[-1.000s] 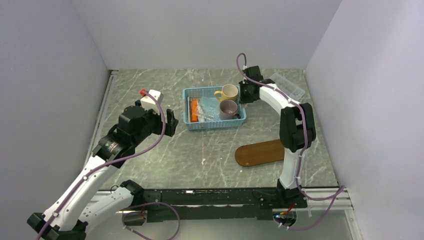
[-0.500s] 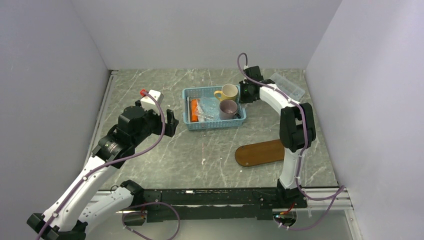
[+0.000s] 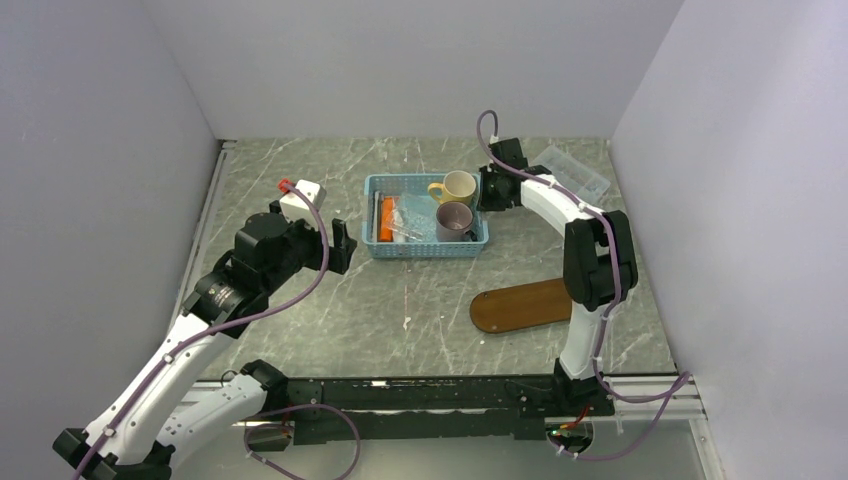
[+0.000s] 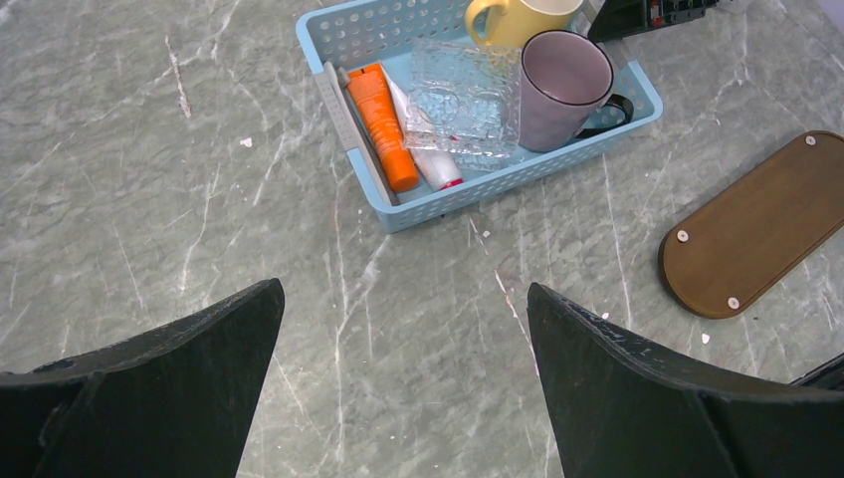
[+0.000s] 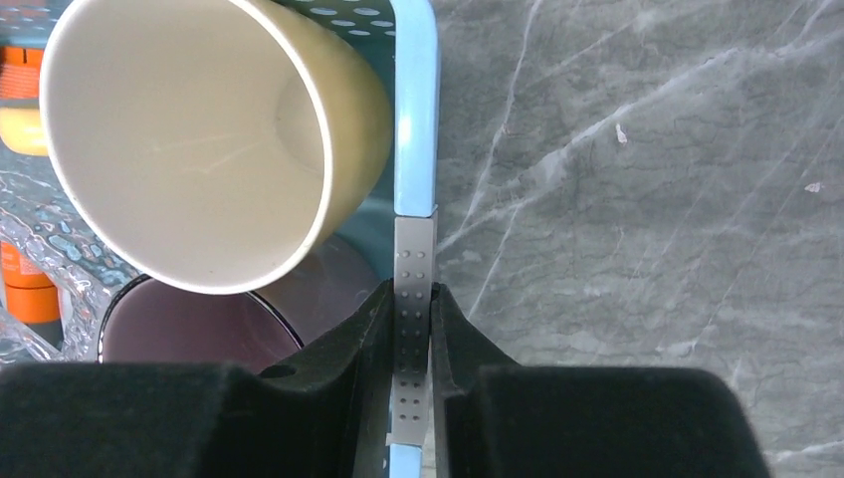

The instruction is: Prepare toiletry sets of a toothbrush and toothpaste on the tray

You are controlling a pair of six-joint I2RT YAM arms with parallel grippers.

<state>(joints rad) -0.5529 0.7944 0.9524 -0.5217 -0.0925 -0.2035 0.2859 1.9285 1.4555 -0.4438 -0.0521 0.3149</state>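
The dark wooden tray (image 3: 520,305) lies bare at the front right, and it also shows in the left wrist view (image 4: 761,224). A blue basket (image 4: 518,174) holds the orange toothpaste (image 4: 383,129), a white toothpaste (image 4: 430,161) partly under a clear box (image 4: 466,95), and a grey toothbrush (image 4: 343,119) along its left wall. I cannot make out the whitish toothbrush. My right gripper (image 5: 412,291) is shut on the basket's right wall (image 5: 415,119). My left gripper (image 4: 403,289) is open and empty above the table, left of the basket.
A yellow cup (image 3: 460,185) and a mauve cup (image 3: 455,220) stand in the basket's right end. Another clear box (image 3: 575,172) lies at the back right. A white block with a red part (image 3: 300,193) is mounted on the left arm.
The right gripper has shifted slightly, and the basket's near edge has moved a little towards the back. The left arm has barely moved.
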